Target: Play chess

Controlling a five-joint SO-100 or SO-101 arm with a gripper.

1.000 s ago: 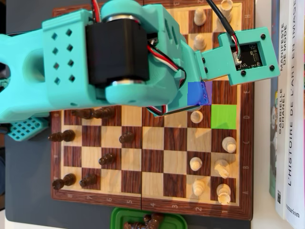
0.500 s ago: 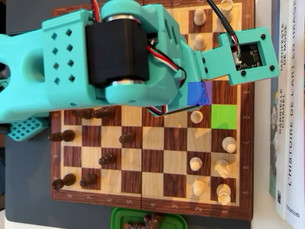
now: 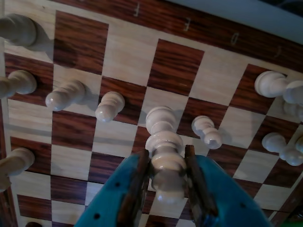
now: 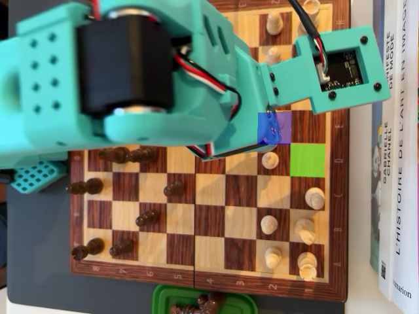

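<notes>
On the wrist view my gripper (image 3: 166,172) is clamped on a white piece (image 3: 165,156), teal jaws pressed against both sides of its stem, brown pads touching it. The piece stands tall in the middle of the frame, its rounded head nearest the lens, and I can't tell whether its base is touching the board (image 3: 128,61).

Around it, white pawns: one just to the left (image 3: 110,105), another further left (image 3: 65,94), one to the right (image 3: 207,131). More white pieces crowd the right edge (image 3: 271,83) and the left edge (image 3: 18,29). The wood is glossy with strong grain, dark squares reddish brown, light ones pale, and letters run along the far border (blurred, I won't read them).

From overhead, the teal arm (image 4: 131,72) blocks most of the upper board, so the gripper itself is hidden there. One square is tinted green (image 4: 307,159), and one beside it blue-violet (image 4: 274,127). White men sit on the right side (image 4: 270,160), dark men on the left (image 4: 173,189).

The board lies on a dark mat (image 4: 33,261). Books (image 4: 396,196) lie along the right edge, spines toward me with French titles. A green tray (image 4: 163,297) at the bottom edge holds a few dark pieces.
</notes>
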